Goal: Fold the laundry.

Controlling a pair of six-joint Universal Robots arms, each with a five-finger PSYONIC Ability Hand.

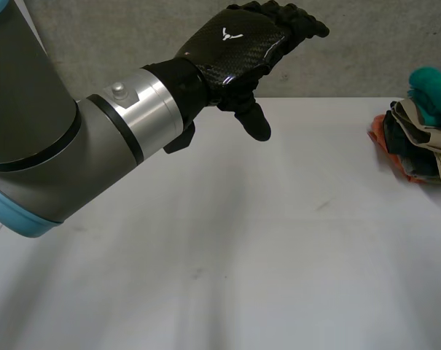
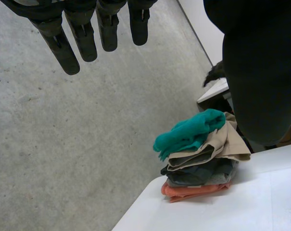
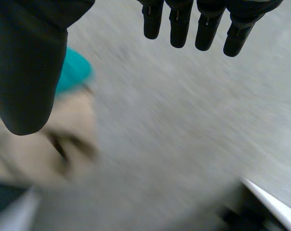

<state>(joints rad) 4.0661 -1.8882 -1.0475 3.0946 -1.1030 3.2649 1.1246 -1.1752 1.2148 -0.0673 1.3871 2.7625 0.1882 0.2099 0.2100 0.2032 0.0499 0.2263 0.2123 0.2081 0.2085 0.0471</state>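
Laundry pile (image 1: pixel 420 135) on table (image 1: pixel 242 255), far right corner, partly cut off; teal piece (image 1: pixel 433 91) on top. Left hand (image 1: pixel 231 45) raised, fingers relaxed, empty; white emblem, no readable lettering. Right hand (image 3: pixel 27 62) spread, empty, pile blurred behind its thumb.

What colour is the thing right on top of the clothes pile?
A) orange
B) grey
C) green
C: the green cloth lies on top of the pile of clothes, and the orange cloth is at the very bottom.
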